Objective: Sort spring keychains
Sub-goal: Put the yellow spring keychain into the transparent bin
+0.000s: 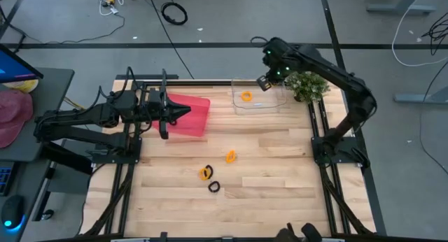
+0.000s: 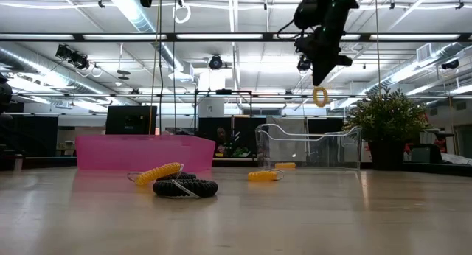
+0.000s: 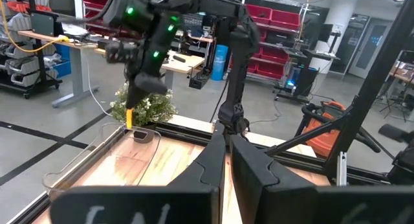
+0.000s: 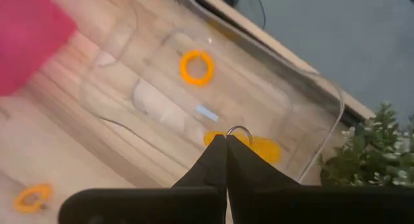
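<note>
My right gripper (image 2: 322, 69) is shut on an orange spring keychain (image 2: 320, 96), high above the clear bin (image 1: 259, 101) at the table's far side. Another orange keychain (image 1: 246, 96) lies on the floor of that bin. On the bare wood near the middle lie two orange keychains (image 1: 230, 157) (image 1: 204, 173) and two black ones (image 1: 213, 187). My left gripper (image 1: 183, 112) is shut and waits level over the pink bin (image 1: 190, 116). My right gripper pinches the orange keychain's upper end (image 4: 249, 143) between its two fingertips, next to its small metal ring (image 4: 239, 130). The fingers slant steeply down from above. The coil hangs as a loop below the fingers (image 2: 320, 99), clear of the bin and table.
A potted green plant (image 1: 308, 84) stands just right of the clear bin, close to my right arm. Black frame rails run along the table's left and right edges. Open wood lies between the bins and the loose keychains.
</note>
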Controlling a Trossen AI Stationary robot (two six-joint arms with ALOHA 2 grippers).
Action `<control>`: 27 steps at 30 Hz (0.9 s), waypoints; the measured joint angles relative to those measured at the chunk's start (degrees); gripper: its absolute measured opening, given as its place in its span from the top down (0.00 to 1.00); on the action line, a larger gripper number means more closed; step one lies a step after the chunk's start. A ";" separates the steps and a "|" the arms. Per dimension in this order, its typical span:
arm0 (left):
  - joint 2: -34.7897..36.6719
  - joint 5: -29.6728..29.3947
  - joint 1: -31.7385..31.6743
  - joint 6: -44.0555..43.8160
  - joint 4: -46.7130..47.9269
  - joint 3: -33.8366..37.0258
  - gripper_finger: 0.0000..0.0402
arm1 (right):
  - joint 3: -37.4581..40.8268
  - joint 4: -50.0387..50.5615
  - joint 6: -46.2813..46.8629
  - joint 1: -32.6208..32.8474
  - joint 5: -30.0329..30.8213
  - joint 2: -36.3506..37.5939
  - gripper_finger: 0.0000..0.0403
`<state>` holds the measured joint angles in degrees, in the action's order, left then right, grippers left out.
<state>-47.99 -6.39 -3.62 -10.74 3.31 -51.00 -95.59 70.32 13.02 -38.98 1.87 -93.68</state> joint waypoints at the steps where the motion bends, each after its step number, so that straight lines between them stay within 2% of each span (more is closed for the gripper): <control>1: 0.00 0.00 0.00 0.00 0.01 0.00 0.94 | 0.00 0.14 -0.01 -0.01 0.00 -0.80 1.00; 12: 0.00 0.00 0.00 0.01 0.02 0.00 0.94 | 0.00 0.52 1.52 0.60 0.00 -9.54 1.00; 27: 0.00 0.00 0.00 0.02 0.46 0.00 0.94 | 0.00 -0.63 3.23 0.80 -0.47 -17.63 1.00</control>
<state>-47.99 -6.39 -3.62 -10.72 3.77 -51.00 -95.59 69.70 16.25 -38.17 1.40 -111.31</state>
